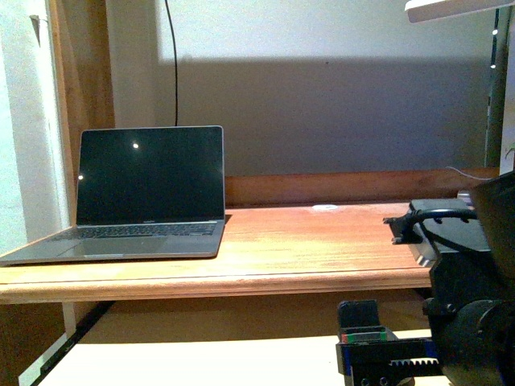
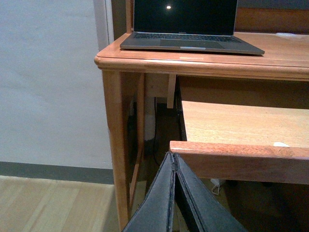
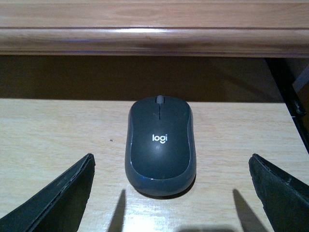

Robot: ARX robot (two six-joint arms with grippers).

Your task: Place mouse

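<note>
The dark grey mouse (image 3: 161,144) with a white "logi" mark lies on the pale pull-out shelf (image 3: 58,135) under the desk top, seen in the right wrist view. My right gripper (image 3: 171,166) is open, its fingers wide apart on either side of the mouse's near end, not touching it. The mouse does not show in the front view, where the right arm (image 1: 467,305) fills the lower right. My left gripper (image 2: 174,162) is shut and empty, low beside the shelf's front edge (image 2: 241,157).
An open laptop (image 1: 145,201) with a dark screen stands on the left of the wooden desk (image 1: 322,249). A small flat white disc (image 1: 325,207) lies near the desk's back rail. The desk's front edge (image 3: 154,41) overhangs the shelf just beyond the mouse.
</note>
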